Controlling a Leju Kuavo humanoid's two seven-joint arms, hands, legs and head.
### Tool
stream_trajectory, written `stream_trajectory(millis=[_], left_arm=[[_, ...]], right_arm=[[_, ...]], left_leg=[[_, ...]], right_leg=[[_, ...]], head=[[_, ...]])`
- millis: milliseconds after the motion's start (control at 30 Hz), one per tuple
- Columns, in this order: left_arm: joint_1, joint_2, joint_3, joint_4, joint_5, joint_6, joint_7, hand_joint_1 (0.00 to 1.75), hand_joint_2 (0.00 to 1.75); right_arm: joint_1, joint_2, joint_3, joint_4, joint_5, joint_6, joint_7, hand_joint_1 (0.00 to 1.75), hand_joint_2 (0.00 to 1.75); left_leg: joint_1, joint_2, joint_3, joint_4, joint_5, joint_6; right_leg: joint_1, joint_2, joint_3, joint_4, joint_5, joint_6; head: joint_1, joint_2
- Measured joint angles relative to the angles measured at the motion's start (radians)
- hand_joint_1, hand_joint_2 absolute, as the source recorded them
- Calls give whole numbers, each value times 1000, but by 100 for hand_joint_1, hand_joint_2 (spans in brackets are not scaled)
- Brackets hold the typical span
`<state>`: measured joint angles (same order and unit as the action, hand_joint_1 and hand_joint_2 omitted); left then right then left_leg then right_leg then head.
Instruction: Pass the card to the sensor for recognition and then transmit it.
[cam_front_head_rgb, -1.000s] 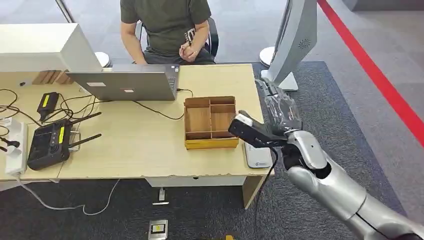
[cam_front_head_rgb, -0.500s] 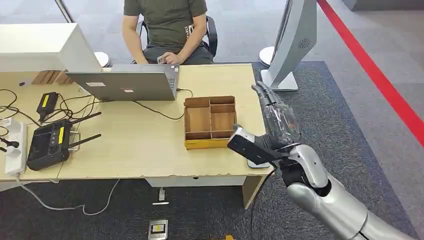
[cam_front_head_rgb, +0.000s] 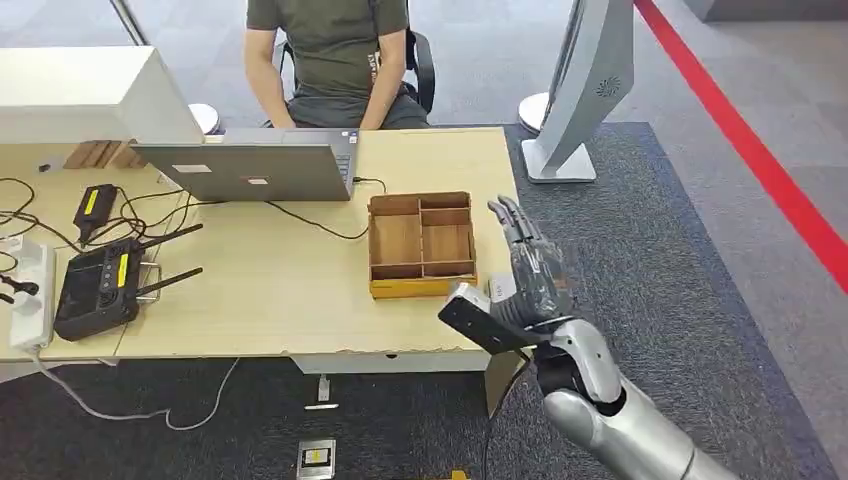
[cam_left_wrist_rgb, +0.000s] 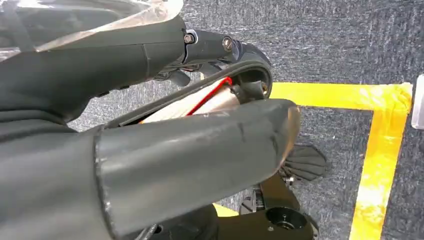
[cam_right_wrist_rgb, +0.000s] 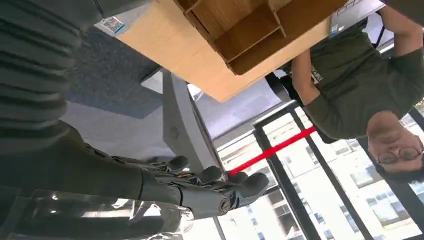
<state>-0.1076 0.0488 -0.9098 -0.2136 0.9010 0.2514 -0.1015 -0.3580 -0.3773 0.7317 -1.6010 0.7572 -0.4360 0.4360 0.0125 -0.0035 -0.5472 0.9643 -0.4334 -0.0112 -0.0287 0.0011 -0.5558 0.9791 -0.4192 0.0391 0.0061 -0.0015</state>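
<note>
While one right hand (cam_front_head_rgb: 527, 280) hovers, one tray (cam_front_head_rgb: 421, 244), one laptop (cam_front_head_rgb: 250, 168)

No card in the grip, sensor tucked under the other hand.
The inside of the left hand's finger is pale with a red wire. No card lies between the left hand's (cam_left_wrist_rgb: 125, 125) dark fingers (cam_left_wrist_rgb: 150, 55) and thick thumb. The sensor (cam_front_head_rgb: 497, 290) is a flat white pad with one corner visible, just behind the base of the right hand's (cam_front_head_rgb: 528, 278) outstretched fingers (cam_front_head_rgb: 515, 225).
</note>
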Motion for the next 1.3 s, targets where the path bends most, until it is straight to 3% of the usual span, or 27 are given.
stream_trajectory(millis=[367, 533, 700, 1300], left_arm=[[0, 0, 0, 0, 3, 2, 0, 0, 0], [-2, 0, -1, 0, 3, 2, 5, 0, 0], [-5, -1, -2, 0, 5, 2, 7, 0, 0], [-11, -2, -18, 0, 22, 0, 10, 0, 0]], right_arm=[[6, 44, -11, 65, 73, -2, 7, 0, 175], [5, 66, -15, 104, 416, 10, 77, 0, 175], [1, 90, -21, 139, 565, 81, 100, 0, 175], [-57, 155, -20, 242, 643, 221, 102, 0, 175]], left_leg=[[0, 0, 0, 0, 0, 0], [0, 0, 0, 0, 0, 0], [0, 0, 0, 0, 0, 0], [0, 0, 0, 0, 0, 0]], right_leg=[[0, 0, 0, 0, 0, 0], [0, 0, 0, 0, 0, 0], [0, 0, 0, 0, 0, 0], [0, 0, 0, 0, 0, 0]], head=[[0, 0], [0, 0], [0, 0], [0, 0]])
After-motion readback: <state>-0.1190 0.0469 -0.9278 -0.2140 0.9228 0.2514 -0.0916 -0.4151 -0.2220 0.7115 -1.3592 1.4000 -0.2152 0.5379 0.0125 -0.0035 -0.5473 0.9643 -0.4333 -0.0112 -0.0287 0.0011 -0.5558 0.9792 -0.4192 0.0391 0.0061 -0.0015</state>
